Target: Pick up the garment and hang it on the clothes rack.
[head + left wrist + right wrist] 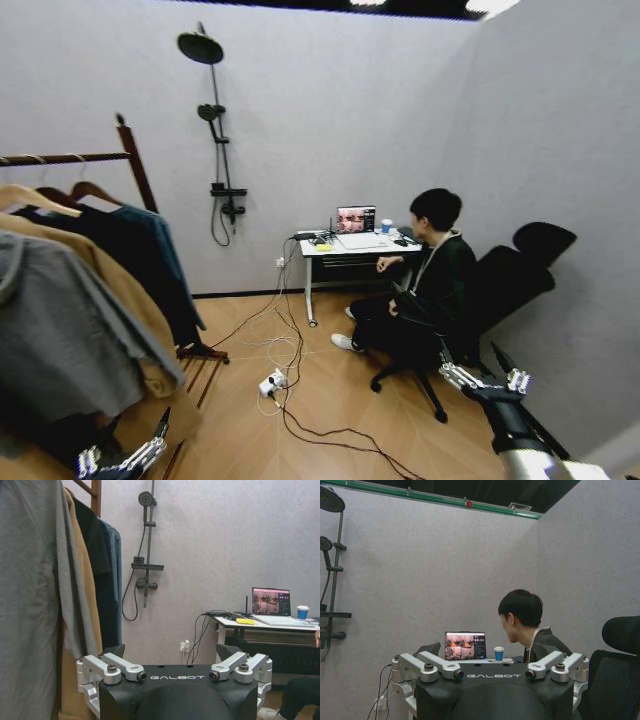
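The clothes rack (136, 168) stands at the left, a dark wooden post and top bar. The dark teal garment (160, 245) hangs from it on a wooden hanger, at the end nearest the post, beside a black coat (115, 250). In the left wrist view the garment (115, 575) hangs behind the other clothes, under the rack post (96, 495). My left gripper (120, 460) is low beside the hanging clothes, open and empty (170, 652). Low at the right, my right gripper (487, 378) is open and empty too (490, 650), facing the desk.
A grey hoodie (55, 320) and a tan coat (120, 290) hang nearest me. A person sits on an office chair (500, 290) at a white desk (355, 248) with a laptop. Cables and a power strip (272, 382) lie on the floor. A shower fixture (215, 130) is on the wall.
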